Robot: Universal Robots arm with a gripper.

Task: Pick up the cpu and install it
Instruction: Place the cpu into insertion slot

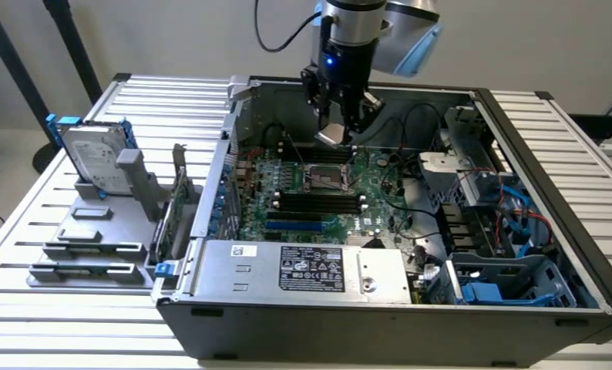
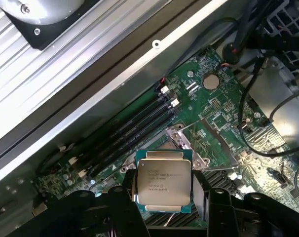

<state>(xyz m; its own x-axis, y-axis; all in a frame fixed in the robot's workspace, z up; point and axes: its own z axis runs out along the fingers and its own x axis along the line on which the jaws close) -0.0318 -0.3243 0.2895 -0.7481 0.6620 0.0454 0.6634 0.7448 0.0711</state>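
In the exterior view the end effector point(image 1: 339, 127) hangs in the upper middle of the frame over the open computer case point(image 1: 388, 331), its jaws closed on the cpu point(image 1: 331, 137), which is held tilted in the air above the motherboard socket point(image 1: 324, 179). A hard drive point(image 1: 95, 158) stands on the counter point(image 1: 38, 231) at the exterior view's left. In the wrist view the cpu point(image 2: 163, 180) sits clamped by opposite edges between two black fingers point(image 2: 126, 192), metal top showing, with the socket point(image 2: 183, 142) and green motherboard point(image 2: 213, 108) just beyond.

A plain pale wall point(image 1: 183, 38) stands behind. Two black poles point(image 1: 11, 69) lean in front of it. The silver worktop point(image 1: 38, 231) has long ridges. The floor point(image 1: 3, 181) is light.
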